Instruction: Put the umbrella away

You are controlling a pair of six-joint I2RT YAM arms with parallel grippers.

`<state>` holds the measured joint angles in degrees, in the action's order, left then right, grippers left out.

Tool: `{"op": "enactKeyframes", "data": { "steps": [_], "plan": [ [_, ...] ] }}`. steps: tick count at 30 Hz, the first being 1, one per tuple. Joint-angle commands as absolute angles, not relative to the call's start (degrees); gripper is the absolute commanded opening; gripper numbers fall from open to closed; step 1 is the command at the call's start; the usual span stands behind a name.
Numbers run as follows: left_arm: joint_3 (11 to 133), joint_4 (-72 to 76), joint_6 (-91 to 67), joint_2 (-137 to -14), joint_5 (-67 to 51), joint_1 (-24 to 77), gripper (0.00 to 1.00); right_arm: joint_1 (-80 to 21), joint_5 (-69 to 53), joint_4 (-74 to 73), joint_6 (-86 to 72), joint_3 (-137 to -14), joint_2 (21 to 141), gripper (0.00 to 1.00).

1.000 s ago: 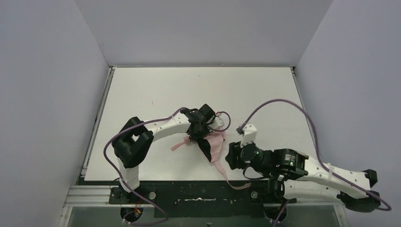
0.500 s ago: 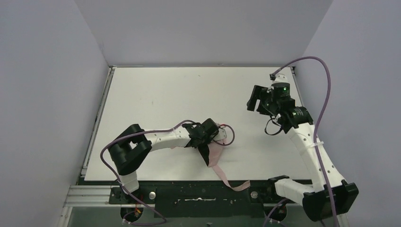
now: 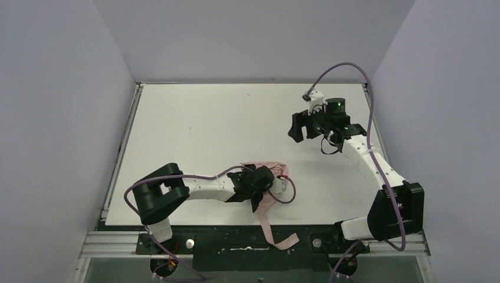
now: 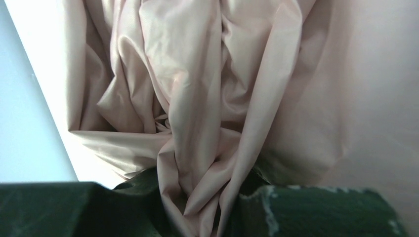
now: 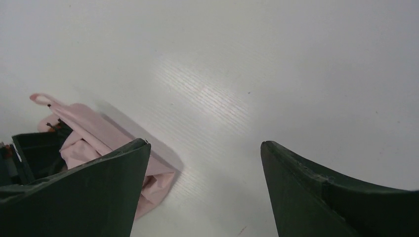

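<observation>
The umbrella is a crumpled bundle of pale pink fabric near the table's front edge, and its pink strap hangs over that edge. My left gripper lies on top of it. In the left wrist view the left gripper is shut on a fold of the pink fabric, which fills the frame. My right gripper is raised over the table's right back part, far from the umbrella. Its jaws stand wide open and empty, with the umbrella showing at the left.
The white table is walled in by grey panels at the left, back and right. A black panel runs along the near edge under the hanging strap. Purple cables loop off both arms.
My right arm has swung from beside the umbrella at the front up to the right back and opened its jaws. My left gripper has stayed on the umbrella, moving only a little.
</observation>
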<state>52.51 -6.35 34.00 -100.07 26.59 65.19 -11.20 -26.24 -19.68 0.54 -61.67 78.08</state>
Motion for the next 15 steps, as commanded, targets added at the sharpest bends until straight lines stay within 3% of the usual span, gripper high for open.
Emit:
{"op": "enactKeyframes", "data": {
  "steps": [1, 6, 15],
  "plan": [
    [49.4, 3.49, 39.17, -99.94, 27.23, 66.27, 0.0, -11.14, -38.39, -22.61, 17.97, -62.7, 81.49, 0.86],
    [45.0, 10.57, 43.04, -99.23, 28.46, 67.17, 0.0, -14.43, -45.97, -33.67, 25.18, -67.73, 87.66, 0.91],
    [39.3, 21.3, 49.12, -99.36, 30.99, 68.84, 0.0, -19.88, -47.44, -41.21, 29.83, -69.49, 95.83, 0.98]
  ]
}}
